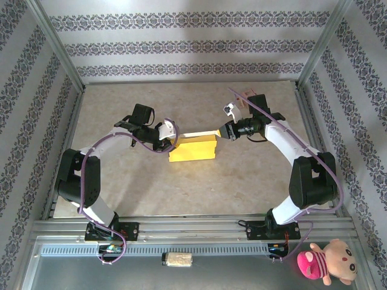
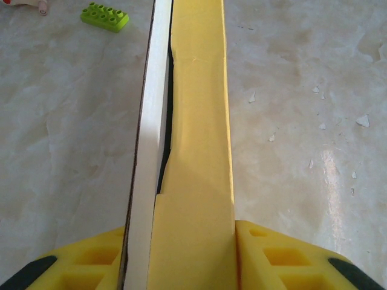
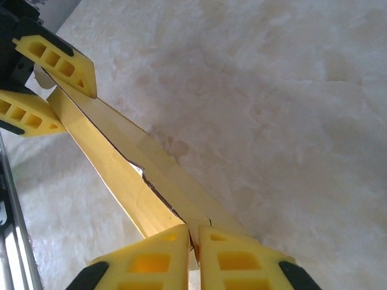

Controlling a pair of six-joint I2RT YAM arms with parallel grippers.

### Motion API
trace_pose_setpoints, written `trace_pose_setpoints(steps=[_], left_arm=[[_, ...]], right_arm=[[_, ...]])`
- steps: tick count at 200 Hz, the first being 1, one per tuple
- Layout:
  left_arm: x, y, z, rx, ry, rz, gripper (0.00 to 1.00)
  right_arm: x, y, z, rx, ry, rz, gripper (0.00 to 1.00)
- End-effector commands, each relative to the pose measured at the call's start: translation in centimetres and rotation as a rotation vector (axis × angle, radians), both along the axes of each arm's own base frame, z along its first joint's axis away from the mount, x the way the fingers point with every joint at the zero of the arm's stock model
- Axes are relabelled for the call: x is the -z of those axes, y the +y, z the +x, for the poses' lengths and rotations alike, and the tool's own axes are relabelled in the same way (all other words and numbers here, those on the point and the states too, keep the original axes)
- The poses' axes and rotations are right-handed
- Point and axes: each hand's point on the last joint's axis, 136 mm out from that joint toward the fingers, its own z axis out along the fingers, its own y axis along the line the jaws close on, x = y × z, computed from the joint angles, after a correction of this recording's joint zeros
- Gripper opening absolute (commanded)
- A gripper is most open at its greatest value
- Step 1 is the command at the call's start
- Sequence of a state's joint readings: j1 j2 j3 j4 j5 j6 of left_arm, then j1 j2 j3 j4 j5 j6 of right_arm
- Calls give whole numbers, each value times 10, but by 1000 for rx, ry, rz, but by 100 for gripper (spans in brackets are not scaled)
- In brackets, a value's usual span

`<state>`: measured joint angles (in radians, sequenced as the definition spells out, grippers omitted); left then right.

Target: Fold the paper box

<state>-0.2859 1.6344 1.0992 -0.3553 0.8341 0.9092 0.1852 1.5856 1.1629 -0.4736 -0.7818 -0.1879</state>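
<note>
Top external view puts the paper box (image 1: pixel 192 149) about the middle of the table (image 1: pixel 181 187). The left gripper (image 1: pixel 171 138) is part open around its left end and the right gripper (image 1: pixel 225 130) is pinched on its right. Doing this step well likely means squeezing evenly, with the flaps lined up.

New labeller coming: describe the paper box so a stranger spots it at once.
Start at the beige marble-look table inside the wallpapered enclosure. Near its middle, between the left gripper and the right gripper, sits the paper box. It is yellow cardboard with a white face, unlike the small green brick.
</note>
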Motion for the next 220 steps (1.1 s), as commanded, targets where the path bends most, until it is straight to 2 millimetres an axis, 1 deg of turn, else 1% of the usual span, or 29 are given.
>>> trace_pose_setpoints(steps=[1, 28, 48, 85, 108, 124, 157, 191, 220], left_arm=[[4, 3, -1, 2, 9, 6, 38], [5, 3, -1, 0, 9, 7, 38], [6, 4, 0, 0, 3, 13, 38], [7, 4, -1, -1, 1, 17, 37], [7, 4, -1, -2, 3, 17, 37], [7, 4, 0, -3, 3, 17, 37], [8, 5, 0, -3, 5, 18, 37], [8, 4, 0, -4, 8, 17, 37], [10, 5, 0, -7, 14, 18, 37]], right_arm=[[-2, -1, 7, 16, 10, 14, 8], [-3, 0, 11, 62, 47, 27, 5], [-6, 3, 13, 114, 104, 45, 5], [-9, 14, 10, 145, 146, 51, 6], [-9, 17, 9, 161, 169, 55, 6], [-4, 15, 11, 202, 206, 50, 6], [4, 17, 5, 221, 260, 46, 6], [-3, 22, 0, 212, 254, 58, 6], [-2, 26, -8, 191, 259, 48, 6]])
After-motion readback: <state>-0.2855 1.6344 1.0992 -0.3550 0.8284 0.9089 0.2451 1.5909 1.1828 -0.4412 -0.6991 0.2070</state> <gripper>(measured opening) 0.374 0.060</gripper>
